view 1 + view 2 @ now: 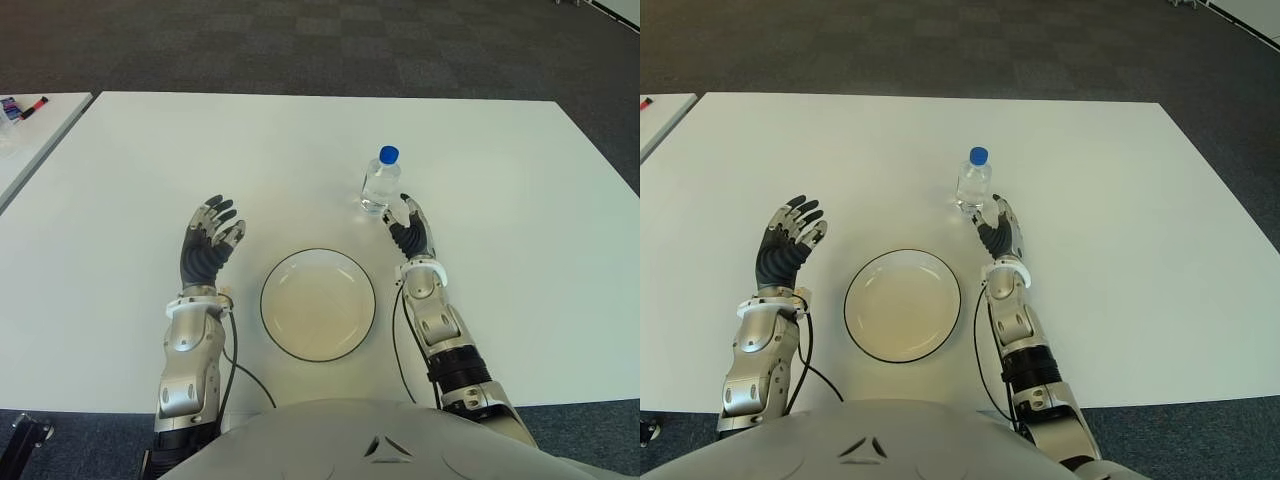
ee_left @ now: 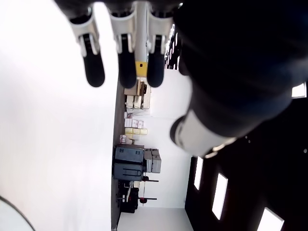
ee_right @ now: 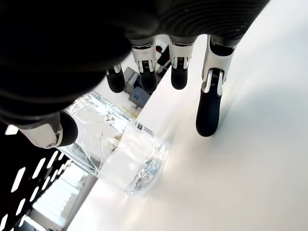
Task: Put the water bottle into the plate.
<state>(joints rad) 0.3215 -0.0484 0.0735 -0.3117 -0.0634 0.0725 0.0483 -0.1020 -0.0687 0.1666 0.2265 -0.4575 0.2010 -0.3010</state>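
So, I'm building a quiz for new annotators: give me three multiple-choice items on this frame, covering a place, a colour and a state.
1. Where does the clear plastic water bottle stand?
A. on the white table, beyond the plate
B. in the plate
C. on the floor

2. What colour is the bottle's cap?
A. red
B. blue
C. green

3. What does the round white black-rimmed plate hold?
A. the bottle
B. a hand
C. nothing

Key: 1 A, the bottle stands on bare tabletop by the right hand; 2 B, the cap shows blue; 3 C, the plate's inside is bare.
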